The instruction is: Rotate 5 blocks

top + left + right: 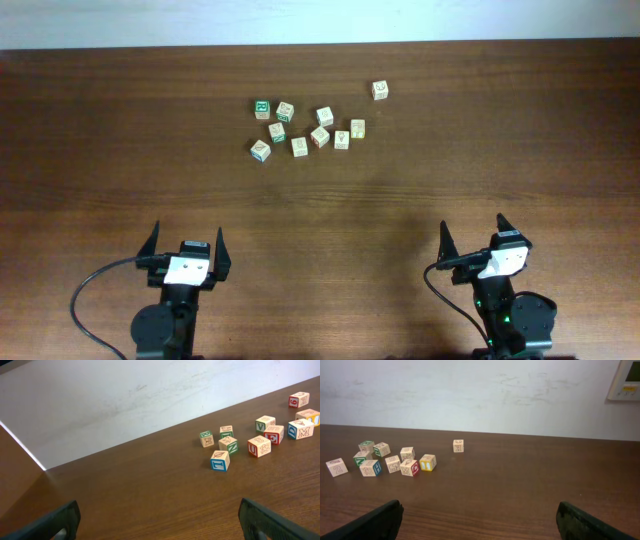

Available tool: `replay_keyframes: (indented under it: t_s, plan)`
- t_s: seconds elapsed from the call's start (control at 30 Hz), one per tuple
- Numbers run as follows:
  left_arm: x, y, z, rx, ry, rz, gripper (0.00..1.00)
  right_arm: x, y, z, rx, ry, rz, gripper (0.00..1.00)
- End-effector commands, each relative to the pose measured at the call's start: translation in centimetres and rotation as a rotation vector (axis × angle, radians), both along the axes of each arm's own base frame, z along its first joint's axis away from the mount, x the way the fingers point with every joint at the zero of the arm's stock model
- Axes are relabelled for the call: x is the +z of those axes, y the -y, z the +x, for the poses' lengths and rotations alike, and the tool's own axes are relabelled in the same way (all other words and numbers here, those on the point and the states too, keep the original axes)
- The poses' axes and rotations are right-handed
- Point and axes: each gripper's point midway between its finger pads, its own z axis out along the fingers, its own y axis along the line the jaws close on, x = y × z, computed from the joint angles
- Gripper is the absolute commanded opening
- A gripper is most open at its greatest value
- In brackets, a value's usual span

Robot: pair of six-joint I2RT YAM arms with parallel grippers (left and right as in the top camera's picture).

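Observation:
The blocks are small pale wooden alphabet cubes in a loose cluster at the table's far middle. Among them are a blue-faced block (pixel 260 150) (pixel 220 460) at the near left, an orange-marked block (pixel 299 146) (pixel 259 446), a red-marked block (pixel 320 136) (pixel 273 434), a yellow-faced block (pixel 357 128) (pixel 427 462) and a lone block (pixel 380 90) (pixel 458 445) apart at the far right. My left gripper (pixel 186 235) (pixel 159 520) and right gripper (pixel 472 228) (pixel 477 517) hover near the front edge, both open and empty, well short of the cluster.
A cube with a bold green-framed letter (pixel 262 108) (pixel 206 438) and other green-marked cubes (pixel 277 131) (pixel 325 117) sit in the same cluster. A white wall (pixel 480 395) runs behind the wooden table (pixel 450 150), and bare tabletop lies between the grippers and the cubes.

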Motion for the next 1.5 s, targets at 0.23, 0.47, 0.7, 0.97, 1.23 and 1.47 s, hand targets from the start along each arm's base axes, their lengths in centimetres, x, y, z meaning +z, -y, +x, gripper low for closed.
replay_keyframes:
  t_s: [0.23, 0.47, 0.7, 0.97, 1.23, 1.47]
  plan:
    - [-0.2, -0.2, 0.0, 0.006, 0.002, 0.012, 0.99, -0.2, 0.0, 0.0, 0.003, 0.001, -0.005, 0.98]
    - [-0.2, -0.2, 0.0, 0.010, 0.002, 0.012, 0.99, -0.2, 0.0, 0.0, 0.003, 0.002, -0.005, 0.98]
    - [-0.2, -0.2, 0.0, 0.010, 0.002, 0.012, 0.99, -0.2, 0.0, 0.0, 0.003, 0.003, -0.006, 0.98]
    - [0.1, -0.6, 0.0, 0.036, 0.013, -0.039, 0.99, -0.2, 0.0, 0.0, 0.004, 0.004, -0.005, 0.98]
    - [0.3, -0.7, 0.0, 0.047, 0.022, -0.136, 0.99, 0.5, 0.0, 0.0, 0.004, 0.032, -0.006, 0.98]
    - [1.0, -0.6, 0.0, 0.044, 0.040, -0.137, 0.99, 0.8, -0.1, 0.0, 0.008, 0.042, -0.005, 0.98]
